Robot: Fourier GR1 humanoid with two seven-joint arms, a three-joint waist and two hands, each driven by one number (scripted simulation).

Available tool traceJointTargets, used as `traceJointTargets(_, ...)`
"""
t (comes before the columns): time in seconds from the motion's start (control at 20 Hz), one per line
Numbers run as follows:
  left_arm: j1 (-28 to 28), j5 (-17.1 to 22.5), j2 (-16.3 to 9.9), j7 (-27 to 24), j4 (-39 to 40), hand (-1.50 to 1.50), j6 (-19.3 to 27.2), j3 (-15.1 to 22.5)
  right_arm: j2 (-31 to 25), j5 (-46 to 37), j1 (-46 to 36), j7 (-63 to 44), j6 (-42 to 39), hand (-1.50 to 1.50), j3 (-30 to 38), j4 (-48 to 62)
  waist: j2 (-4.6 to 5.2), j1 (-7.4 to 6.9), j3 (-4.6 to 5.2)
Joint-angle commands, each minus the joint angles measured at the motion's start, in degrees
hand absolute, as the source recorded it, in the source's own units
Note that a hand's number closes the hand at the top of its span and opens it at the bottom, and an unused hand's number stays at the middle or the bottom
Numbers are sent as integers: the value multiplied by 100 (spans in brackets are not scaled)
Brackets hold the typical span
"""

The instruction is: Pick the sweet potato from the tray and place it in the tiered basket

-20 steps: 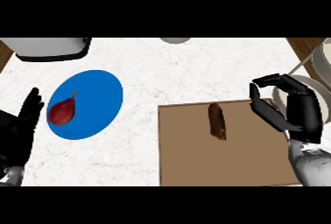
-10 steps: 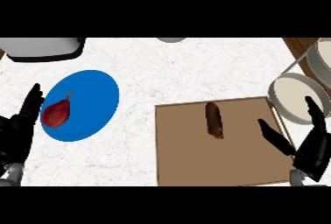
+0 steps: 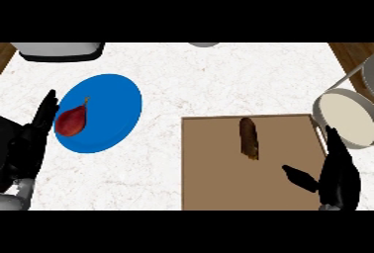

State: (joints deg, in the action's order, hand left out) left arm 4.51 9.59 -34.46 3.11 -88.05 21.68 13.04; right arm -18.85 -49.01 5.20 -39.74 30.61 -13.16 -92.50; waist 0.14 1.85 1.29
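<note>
Two hands are seen at the lower edge. The sweet potato (image 3: 248, 138) is found lying lengthwise on the brown tray (image 3: 211, 173), untouched. The right hand (image 3: 337, 177) is held over the tray's right side, fingers straight and thumb spread, gripping nothing. The tiered basket (image 3: 345, 118) stands just beyond the tray's right corner. The left hand (image 3: 27, 146) is rested open beside the blue plate (image 3: 110, 104), on which a red pear-shaped fruit (image 3: 71, 121) lies.
</note>
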Motion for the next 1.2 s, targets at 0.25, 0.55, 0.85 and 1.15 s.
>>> traceJointTargets(0.25, 395, -144, 207, 176, 121, 0, -31, 229, 708, -1611, -1429, -3288, -2522, -150, -537, -509, -31, -237, -68)
traceJointTargets(0.55, 444, -106, 292, -10, 434, 0, -123, 131, 1844, -2003, -2312, -4499, -3678, -150, -436, -19, -12, -264, -95)
traceJointTargets(0.85, 539, -269, 356, 134, 366, 0, -28, 198, 1874, -2052, -2820, -4544, -4116, -150, 41, 600, -18, -288, -113)
traceJointTargets(1.15, 458, -184, 300, -112, 564, 0, -235, 39, 1881, -1933, -2921, -4548, -4091, -150, 133, 1090, -6, -324, -116)
